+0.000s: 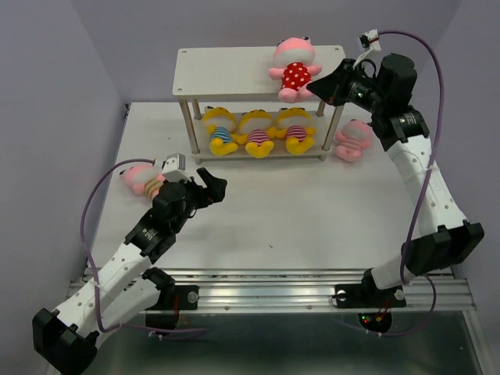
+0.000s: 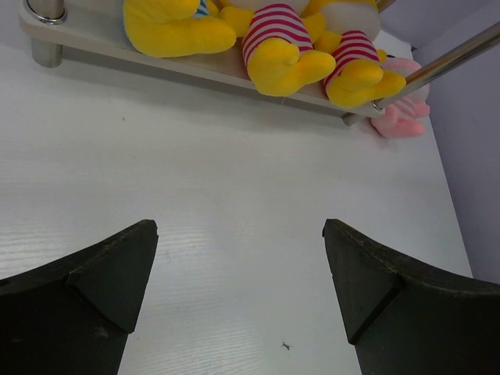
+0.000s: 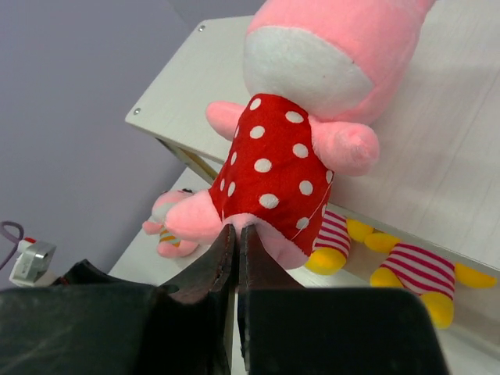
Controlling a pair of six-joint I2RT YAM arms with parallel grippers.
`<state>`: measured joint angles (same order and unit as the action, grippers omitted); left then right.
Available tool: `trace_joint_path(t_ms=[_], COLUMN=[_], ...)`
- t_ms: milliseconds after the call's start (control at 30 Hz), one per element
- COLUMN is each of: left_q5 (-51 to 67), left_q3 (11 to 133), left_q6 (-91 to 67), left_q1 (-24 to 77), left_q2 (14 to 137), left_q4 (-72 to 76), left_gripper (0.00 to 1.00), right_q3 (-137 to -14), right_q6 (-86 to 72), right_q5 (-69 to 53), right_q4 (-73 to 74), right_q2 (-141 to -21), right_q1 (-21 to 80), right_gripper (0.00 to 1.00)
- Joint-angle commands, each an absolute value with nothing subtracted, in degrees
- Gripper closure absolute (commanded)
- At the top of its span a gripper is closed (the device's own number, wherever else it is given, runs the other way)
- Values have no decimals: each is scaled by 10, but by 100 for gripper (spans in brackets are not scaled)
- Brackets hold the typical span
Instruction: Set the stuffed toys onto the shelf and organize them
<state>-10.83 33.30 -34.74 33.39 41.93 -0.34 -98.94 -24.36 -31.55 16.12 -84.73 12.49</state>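
The shelf (image 1: 226,70) stands at the back. A pink toy in red polka dots (image 1: 294,72) lies on its top board near the right end. My right gripper (image 1: 319,86) is shut, its tips pinching the toy's lower hem (image 3: 273,164) between the legs. Three yellow striped toys (image 1: 258,133) lie side by side on the lower board. One pink striped toy (image 1: 353,139) lies on the table right of the shelf. Another (image 1: 141,178) lies on the table at the left, beside my left arm. My left gripper (image 1: 215,186) is open and empty above the table (image 2: 241,234).
The shelf's thin metal legs (image 1: 186,129) stand at its corners. The left part of the top board (image 1: 219,66) is bare. Purple walls close in at the back and on both sides. A metal rail (image 1: 273,285) runs along the near edge.
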Motion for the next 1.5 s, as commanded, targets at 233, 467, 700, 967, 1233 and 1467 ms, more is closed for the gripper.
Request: trace_joint_path(t_ms=[233,467,700,967,1233,1467], left_q5=[-126,-126,-132,-132,-135,-141], left_q3=[341,342,344,345,344,349], left_q6=[-344,-342,-343,-344,-346,-350], left_q1=[338,337,337,337,337,337], left_q2=[428,432,431,429,422,408], left_q4=[8,10,12,10,6,1], left_gripper=[1,1,1,1,1,1], right_q3=[-1066,-1080,-1096,-1100,-1099,-1105], right_q6=[-249,-269,-267,-278,-281,-273], right_q5=[-313,-369,-410,-372,-346,-346], right_q4=[143,150,170,170,170,170], right_q2=[-902,-923,-948,-947,-940,-941], right_q1=[96,54,41,41,41,41], right_gripper=[99,98,96,89,73,59])
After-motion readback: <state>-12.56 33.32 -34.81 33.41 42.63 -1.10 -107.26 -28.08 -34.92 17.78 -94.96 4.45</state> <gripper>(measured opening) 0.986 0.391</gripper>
